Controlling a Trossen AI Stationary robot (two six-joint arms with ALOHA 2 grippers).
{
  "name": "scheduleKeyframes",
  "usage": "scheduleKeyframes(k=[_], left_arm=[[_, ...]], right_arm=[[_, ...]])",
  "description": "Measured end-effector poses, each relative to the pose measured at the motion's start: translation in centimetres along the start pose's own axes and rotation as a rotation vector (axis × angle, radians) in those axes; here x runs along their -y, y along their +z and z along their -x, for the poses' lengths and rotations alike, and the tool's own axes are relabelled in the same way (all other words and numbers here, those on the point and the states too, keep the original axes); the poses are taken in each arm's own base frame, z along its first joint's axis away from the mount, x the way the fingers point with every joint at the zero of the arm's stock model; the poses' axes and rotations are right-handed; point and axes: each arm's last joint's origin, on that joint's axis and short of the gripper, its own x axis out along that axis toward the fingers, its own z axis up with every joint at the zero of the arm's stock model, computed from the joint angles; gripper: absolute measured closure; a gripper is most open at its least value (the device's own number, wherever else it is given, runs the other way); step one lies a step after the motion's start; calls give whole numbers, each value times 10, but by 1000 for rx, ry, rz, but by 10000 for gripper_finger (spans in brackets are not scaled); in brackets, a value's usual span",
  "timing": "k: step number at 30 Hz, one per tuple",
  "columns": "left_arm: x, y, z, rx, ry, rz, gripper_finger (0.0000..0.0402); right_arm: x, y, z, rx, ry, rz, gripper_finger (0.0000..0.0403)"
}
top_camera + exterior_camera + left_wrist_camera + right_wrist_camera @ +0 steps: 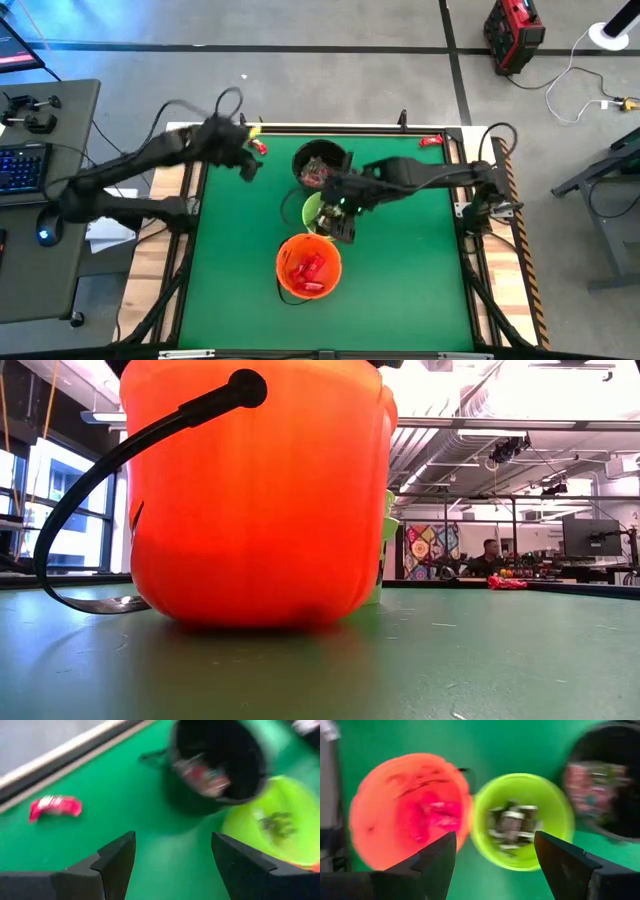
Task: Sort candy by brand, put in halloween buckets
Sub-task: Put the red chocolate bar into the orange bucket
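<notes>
Overhead, the right hand [338, 212] hangs with fingers spread above the lime green bucket [522, 820], which holds dark and silvery candy and sits between the orange bucket [309, 266] of red pieces and the black bucket [321, 164]. Near the counter's [400, 290] far left corner, the left hand [250, 165] hovers spread and empty beside a loose red candy [54, 806].

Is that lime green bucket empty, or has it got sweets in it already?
Not empty. The right wrist view looks down into the green bucket and shows several dark and silvery wrapped candies lying on its bottom; it is far from full.
</notes>
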Motion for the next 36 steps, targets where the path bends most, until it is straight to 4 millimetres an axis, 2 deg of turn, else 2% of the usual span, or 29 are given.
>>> scheduleKeyframes(k=[5,8,11,13,17,20,23,31,36], left_arm=[[-62,34,-49,-279,89,42,151],[-94,57,-80,-399,155,43,151],[-118,80,-111,-486,204,45,151],[-127,92,-132,-532,226,35,151],[-135,106,-166,-632,269,23,151],[-137,106,-184,-717,303,14,151],[-138,100,-195,-786,326,-40,151],[-126,80,-216,-979,308,-446,151],[-120,73,-235,-986,258,-503,151]], right_arm=[[20,-1,23,51,-77,-67,142],[26,0,27,65,-86,-73,142],[32,1,26,64,-96,-60,142],[37,3,26,64,-102,-44,142],[47,6,26,69,-112,-9,142],[56,8,25,68,-126,5,142],[64,10,25,65,-140,38,142],[87,18,26,105,-162,109,142],[99,24,27,154,-140,56,142]])
